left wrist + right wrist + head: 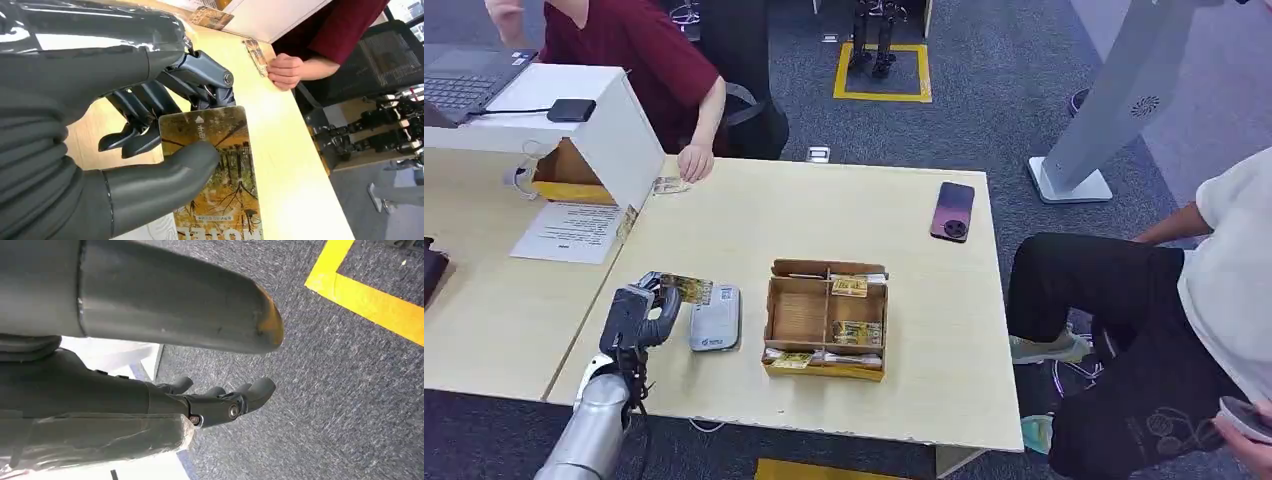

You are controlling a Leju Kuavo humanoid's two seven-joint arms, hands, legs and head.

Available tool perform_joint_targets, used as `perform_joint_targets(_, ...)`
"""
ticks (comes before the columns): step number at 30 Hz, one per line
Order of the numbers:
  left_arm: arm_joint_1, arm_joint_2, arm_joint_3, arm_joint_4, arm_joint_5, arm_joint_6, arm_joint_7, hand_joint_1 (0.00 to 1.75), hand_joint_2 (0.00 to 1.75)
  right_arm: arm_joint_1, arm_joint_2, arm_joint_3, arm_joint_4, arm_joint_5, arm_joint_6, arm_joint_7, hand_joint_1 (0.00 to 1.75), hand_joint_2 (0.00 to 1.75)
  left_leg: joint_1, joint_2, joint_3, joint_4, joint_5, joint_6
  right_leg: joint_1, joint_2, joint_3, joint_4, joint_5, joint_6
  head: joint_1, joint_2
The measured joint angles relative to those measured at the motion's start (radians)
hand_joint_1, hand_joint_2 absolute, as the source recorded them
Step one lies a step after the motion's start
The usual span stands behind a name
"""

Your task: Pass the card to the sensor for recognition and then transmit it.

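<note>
My left hand (639, 312) pinches a yellow-brown picture card (687, 289) between thumb and fingers, holding it just over the far end of the grey-white card sensor (715, 318) on the table. In the left wrist view the card (220, 170) sits under my thumb (165, 185), with dark fingers (150, 107) behind it. My right hand (220, 400) hangs over grey carpet, fingers loosely curled and holding nothing.
A brown cardboard box (827, 320) with compartments holding several cards stands right of the sensor. A dark phone (952, 210) lies at the far right. A person's hand (694, 160) rests on a card at the far edge. Another person sits on the right.
</note>
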Motion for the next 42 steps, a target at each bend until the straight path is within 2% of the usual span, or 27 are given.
perform_joint_targets(16, 0.024, 0.004, 0.003, 0.009, -0.022, -0.018, 0.002, 1.75, 1.75, 0.000, 0.001, -0.003, 0.000, 0.004, -0.008, -0.007, 0.00, 0.00, 0.000, 0.000, 0.000, 0.000, 0.000, 0.000, 0.000, 0.000, 0.000, 0.000, 0.000, 0.000, 0.000, 0.000)
perform_joint_targets(20, 0.027, 0.003, 0.002, 0.011, -0.083, 0.012, 0.017, 1.75, 1.75, 0.000, 0.002, -0.008, 0.000, 0.005, -0.009, -0.014, 0.00, 0.00, 0.000, 0.000, 0.000, 0.000, 0.000, 0.000, 0.000, 0.000, 0.000, 0.000, 0.000, 0.000, 0.000, 0.000)
perform_joint_targets(25, 0.030, 0.001, -0.001, 0.022, -0.109, 0.024, 0.020, 1.75, 1.75, 0.000, 0.002, -0.009, 0.000, 0.006, -0.010, -0.016, 0.00, 0.00, 0.000, 0.000, 0.000, 0.000, 0.000, 0.000, 0.000, 0.000, 0.000, 0.000, 0.000, 0.000, 0.000, 0.000)
perform_joint_targets(32, 0.021, -0.003, -0.009, 0.059, -0.203, 0.129, 0.041, 1.75, 1.75, -0.001, 0.002, -0.010, 0.000, 0.008, -0.010, -0.019, 0.00, 0.00, 0.000, 0.000, 0.000, 0.000, 0.000, 0.000, 0.000, 0.000, 0.000, 0.000, 0.000, 0.000, 0.000, 0.000)
perform_joint_targets(42, 0.004, -0.007, -0.027, 0.098, -0.255, 0.178, 0.043, 1.75, 1.75, -0.001, 0.002, -0.010, 0.000, 0.008, -0.011, -0.025, 0.00, 0.00, 0.000, 0.000, 0.000, 0.000, 0.000, 0.000, 0.000, 0.000, 0.000, 0.000, 0.000, 0.000, 0.000, 0.000)
